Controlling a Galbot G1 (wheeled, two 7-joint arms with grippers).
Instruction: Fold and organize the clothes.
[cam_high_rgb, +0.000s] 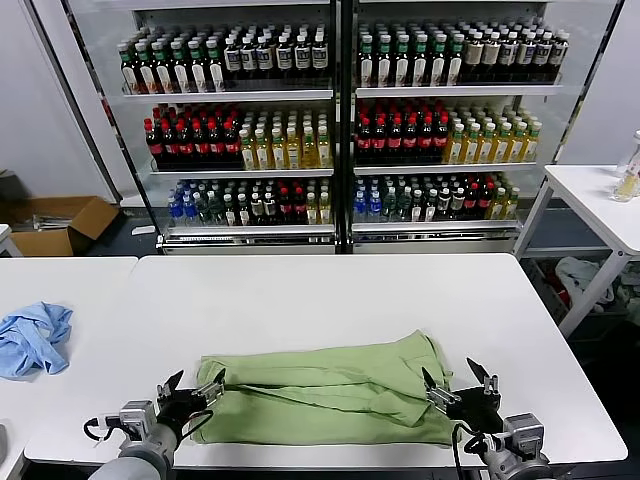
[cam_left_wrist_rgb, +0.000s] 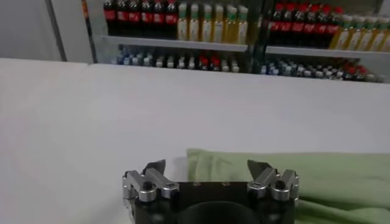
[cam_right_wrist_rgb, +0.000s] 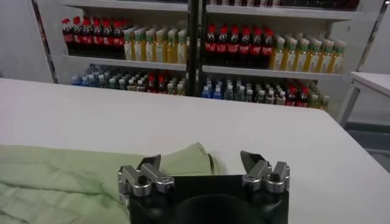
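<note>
With both jaws spread wide and nothing between them, the polo shirt (cam_high_rgb: 335, 390) lies flat on the white surface (cam_high_rgb: 320, 300) near its front edge, folded into a long horizontal band. Left gripper (cam_high_rgb: 190, 388) sits at the shirt's left end, jaws apart, fingertips just at the cloth edge; in the left wrist view the green cloth (cam_left_wrist_rgb: 317, 176) runs off to one side of the left gripper (cam_left_wrist_rgb: 207, 167), not clamped. Right gripper (cam_high_rgb: 460, 383) sits at the shirt's right end, jaws apart, tips over the cloth's corner; the right wrist view shows the shirt (cam_right_wrist_rgb: 73, 176) reaching up to the right gripper (cam_right_wrist_rgb: 201, 161), a folded corner between the open fingers but not pinched.

Counts: one green shirt, one crumpled blue cloth (cam_high_rgb: 32, 338) on the neighbouring surface far left, two grippers, two glass-door drink coolers (cam_high_rgb: 340, 120) behind, one cardboard box (cam_high_rgb: 55, 222) on the floor at left.
</note>
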